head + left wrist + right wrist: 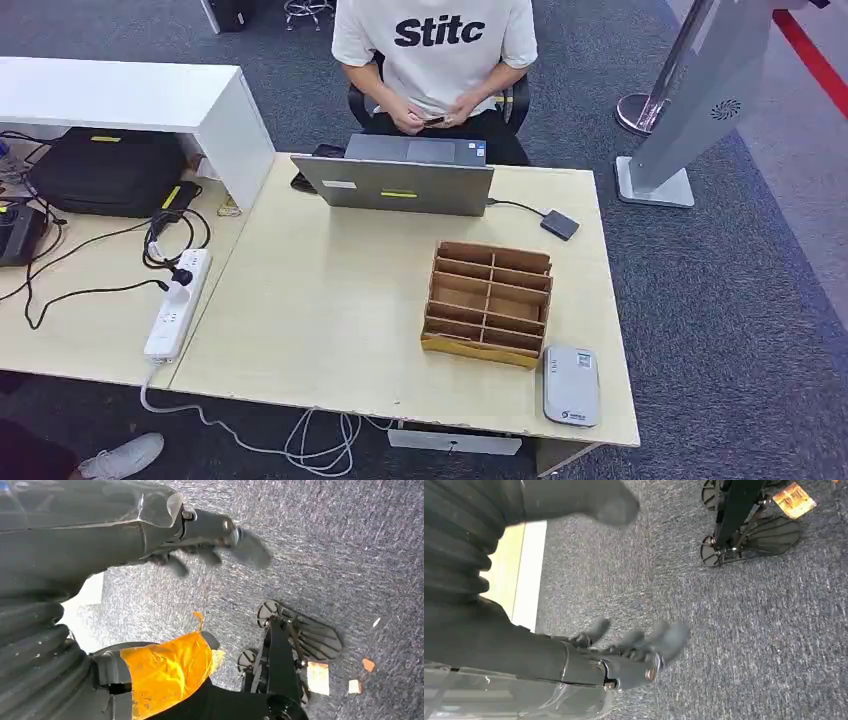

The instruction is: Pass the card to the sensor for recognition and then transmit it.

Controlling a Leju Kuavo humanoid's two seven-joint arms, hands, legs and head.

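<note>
- Currently, left hand [210, 545]: fingers loosely spread, holding nothing, above carpet.
- Right hand [634, 647]: likewise.
- Sensor [571, 385]: just beside the wooden organizer [488, 303].

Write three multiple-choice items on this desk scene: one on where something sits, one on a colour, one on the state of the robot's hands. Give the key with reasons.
1. Where does the card reader lie?
A. On the laptop
B. At the near right corner of the desk, beside the wooden organizer
C. On the floor

2. What colour is the power strip?
A. White
B. Red
C. Black

3. What are the left hand and right hand doing?
A. Both grip a card
B. One presses the reader
C. Both hang over the carpet holding nothing

Key: B, the grey reader rests just right of the organizer; A, the strip is white; C, both wrist views show empty fingers above carpet.
</note>
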